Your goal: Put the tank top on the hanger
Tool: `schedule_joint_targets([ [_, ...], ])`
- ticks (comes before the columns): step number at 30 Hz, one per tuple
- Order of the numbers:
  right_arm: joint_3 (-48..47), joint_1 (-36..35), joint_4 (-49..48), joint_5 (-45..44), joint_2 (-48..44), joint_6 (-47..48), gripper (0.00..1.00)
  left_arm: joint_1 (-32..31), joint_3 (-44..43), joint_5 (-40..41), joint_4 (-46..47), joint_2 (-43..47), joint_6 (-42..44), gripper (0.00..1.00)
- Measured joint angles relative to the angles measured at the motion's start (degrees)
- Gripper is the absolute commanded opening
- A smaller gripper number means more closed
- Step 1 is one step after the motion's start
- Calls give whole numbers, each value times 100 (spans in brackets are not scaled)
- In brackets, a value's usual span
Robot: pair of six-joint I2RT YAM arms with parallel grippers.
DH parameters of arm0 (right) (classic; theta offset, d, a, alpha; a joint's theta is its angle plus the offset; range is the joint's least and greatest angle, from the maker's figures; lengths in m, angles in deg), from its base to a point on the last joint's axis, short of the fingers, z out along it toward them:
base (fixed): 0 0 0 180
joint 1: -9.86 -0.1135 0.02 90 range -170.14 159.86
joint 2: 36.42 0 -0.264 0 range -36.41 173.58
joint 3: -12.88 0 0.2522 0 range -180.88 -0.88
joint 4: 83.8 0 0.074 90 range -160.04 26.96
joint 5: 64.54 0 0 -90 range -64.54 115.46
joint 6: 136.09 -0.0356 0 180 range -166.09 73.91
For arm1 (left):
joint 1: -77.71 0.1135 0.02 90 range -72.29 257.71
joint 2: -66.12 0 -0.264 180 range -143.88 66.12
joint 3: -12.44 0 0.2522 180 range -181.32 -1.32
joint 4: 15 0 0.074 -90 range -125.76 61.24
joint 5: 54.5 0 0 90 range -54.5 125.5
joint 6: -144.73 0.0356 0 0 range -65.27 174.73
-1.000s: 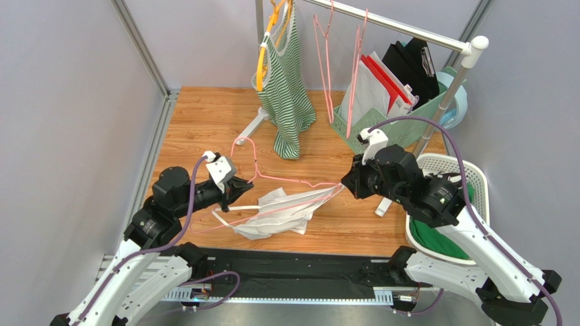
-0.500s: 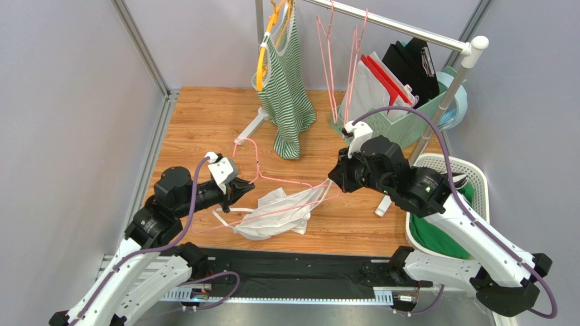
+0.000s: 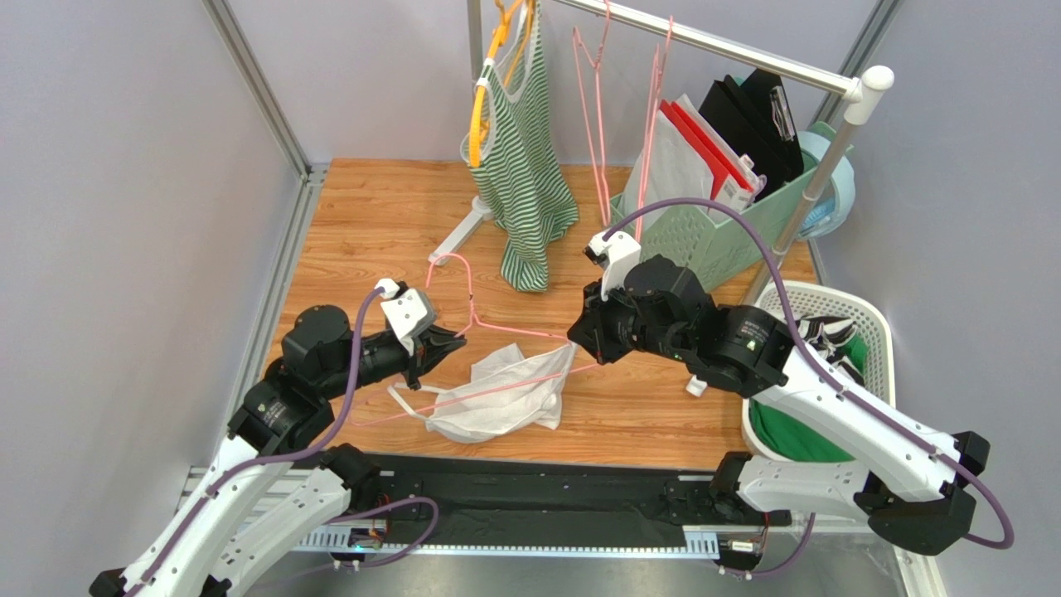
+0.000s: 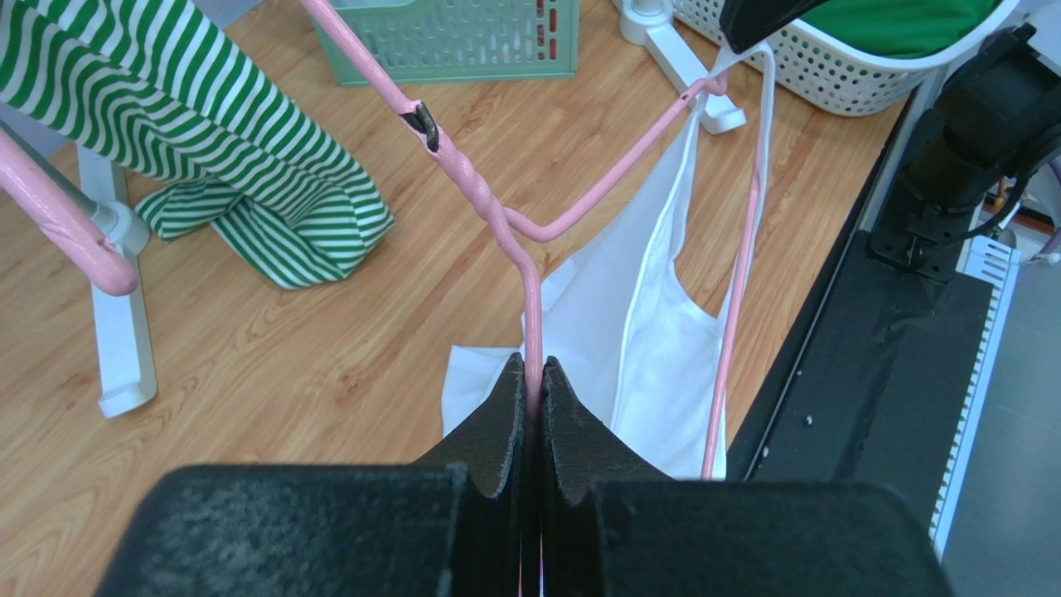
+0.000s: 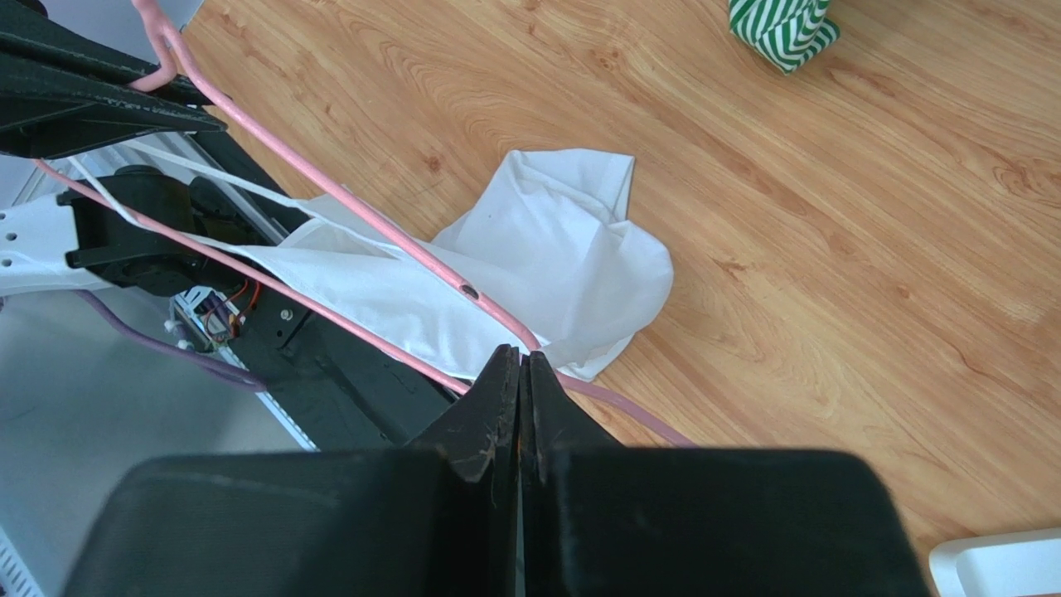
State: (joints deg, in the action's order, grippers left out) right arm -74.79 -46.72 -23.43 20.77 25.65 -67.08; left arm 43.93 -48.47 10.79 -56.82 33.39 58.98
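If unhung: one hanger [image 3: 523, 332], one tank top [image 3: 492, 401].

From above, cannot tell what sits between the tips of the right pincer [image 3: 583, 338], buried under its own wrist housing. Cannot follow the tank top [image 4: 648, 336] to its near hem in the left wrist view, blocked there by the shut left pincer [image 4: 533, 370]. Loses part of the hanger [image 4: 470, 178] hook past that view's left edge. Catches only a corner of the striped top [image 5: 781, 31], cropped at the far edge of the right wrist view.
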Motion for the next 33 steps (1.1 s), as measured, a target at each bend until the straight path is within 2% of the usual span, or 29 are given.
schedule_joint_targets([
  [2, 0, -4, 2, -37, 7, -11, 1, 0, 0, 22, 2, 4, 0, 0],
  [5, 0, -2, 2, -94, 2, -24, 36, 0, 0, 37, 2, 7, 2, 0],
  [6, 0, -2, 4, -103, 2, -4, 55, 0, 0, 37, 0, 7, 4, 0],
  [9, -4, -2, 22, -76, 2, 7, 73, 0, 0, 37, 0, 7, 13, 0],
  [17, -94, 17, 63, 291, -44, 417, 78, 0, 68, -105, 37, 4, 59, 0],
  [26, 203, 177, -68, 2081, -846, 1635, 75, -162, 168, -741, 87, 11, 223, 0],
  [33, 658, 177, -339, 3027, -723, 1917, 73, -352, 197, -1034, 101, 26, 245, 0],
])
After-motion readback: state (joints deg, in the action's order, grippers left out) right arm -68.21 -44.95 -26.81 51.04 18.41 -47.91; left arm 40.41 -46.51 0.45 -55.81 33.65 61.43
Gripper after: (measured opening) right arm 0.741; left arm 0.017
